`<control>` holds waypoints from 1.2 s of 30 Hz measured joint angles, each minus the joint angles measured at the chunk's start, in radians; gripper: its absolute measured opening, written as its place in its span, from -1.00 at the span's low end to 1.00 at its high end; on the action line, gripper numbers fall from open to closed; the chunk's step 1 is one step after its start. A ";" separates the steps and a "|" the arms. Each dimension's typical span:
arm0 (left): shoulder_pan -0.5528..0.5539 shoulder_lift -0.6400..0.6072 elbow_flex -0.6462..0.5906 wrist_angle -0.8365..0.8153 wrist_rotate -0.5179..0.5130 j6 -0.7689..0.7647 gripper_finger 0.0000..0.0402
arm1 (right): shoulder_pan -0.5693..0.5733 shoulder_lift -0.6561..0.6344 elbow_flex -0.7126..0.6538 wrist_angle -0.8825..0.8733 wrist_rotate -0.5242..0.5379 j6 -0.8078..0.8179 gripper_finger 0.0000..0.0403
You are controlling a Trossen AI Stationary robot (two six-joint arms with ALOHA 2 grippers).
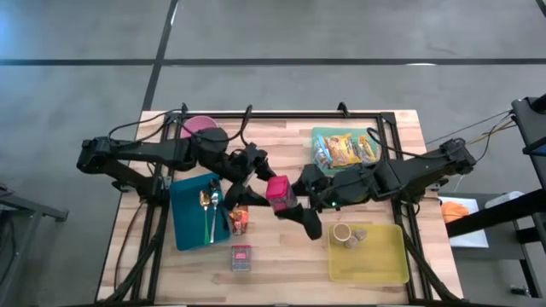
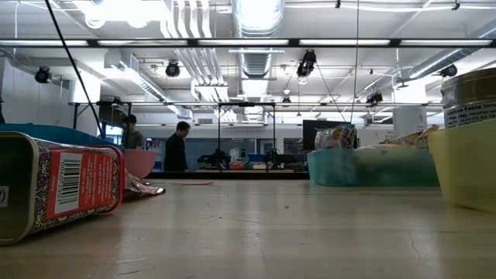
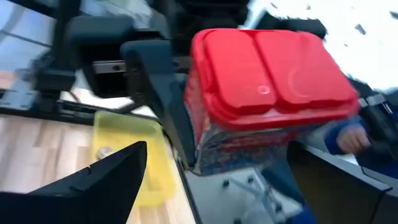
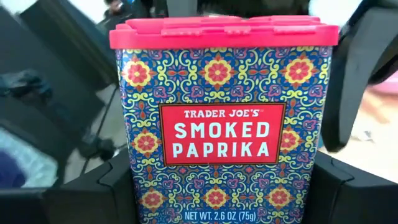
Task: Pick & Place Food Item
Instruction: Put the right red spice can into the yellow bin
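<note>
A smoked paprika tin [image 4: 221, 124] with a patterned blue body and a red lid [image 3: 267, 74] hangs above the middle of the table [image 1: 281, 247]. My right gripper [image 1: 290, 201] is shut on it, reaching in from the table's right. My left gripper [image 1: 252, 170] stands open just left of the tin with its fingers [image 3: 93, 180] short of the lid, touching nothing. One of its fingers [image 4: 351, 81] shows beside the lid in the right wrist view. Neither gripper shows in the low view. My right gripper pinches the tin's lower body by its two narrow sides [image 4: 134, 186] between its two fingers. The fingers come nearly level from the table's right. The tin is lifted clear of the table, its labelled face toward the wrist and its lid end toward my left gripper.
A teal tray [image 1: 189, 223] with spoons lies at the left, an orange packet [image 1: 239, 220] beside it. A second tin [image 1: 241, 258] lies on its side near the front. A yellow bin [image 1: 375, 256] holds cans, a teal bin [image 1: 341, 149] holds snack packets, and a pink bowl [image 1: 200, 128] sits far left.
</note>
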 joint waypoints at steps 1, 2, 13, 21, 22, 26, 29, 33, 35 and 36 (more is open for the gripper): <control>-0.004 0.000 -0.005 0.018 -0.022 -0.020 0.95 | 0.000 -0.003 0.000 -0.001 0.019 -0.003 0.38; -0.008 0.000 -0.014 0.044 -0.037 -0.042 0.95 | 0.000 -0.010 0.000 -0.003 0.037 -0.005 0.38; -0.015 0.001 -0.119 0.374 -0.085 -0.220 0.95 | 0.000 -0.047 0.002 0.007 0.134 -0.029 0.38; -0.016 -0.008 -0.135 0.441 -0.137 -0.173 0.95 | -0.003 -0.050 0.001 0.001 0.183 0.005 0.38; -0.015 -0.009 -0.135 0.442 -0.141 -0.163 0.95 | -0.003 -0.050 0.001 0.002 0.191 0.006 0.38; -0.013 -0.009 -0.135 0.443 -0.151 -0.145 0.95 | -0.003 -0.050 0.001 -0.001 0.206 0.009 0.38; -0.013 -0.009 -0.136 0.442 -0.151 -0.142 0.95 | -0.002 -0.050 0.001 -0.001 0.214 0.013 0.38; -0.013 -0.009 -0.137 0.441 -0.147 -0.138 0.95 | -0.002 -0.050 -0.004 0.000 0.215 0.021 0.38; -0.013 -0.009 -0.137 0.441 -0.148 -0.137 0.96 | -0.002 -0.050 -0.005 0.000 0.215 0.021 0.38; -0.013 -0.009 -0.137 0.441 -0.149 -0.137 0.96 | -0.002 -0.050 -0.005 0.000 0.215 0.021 0.38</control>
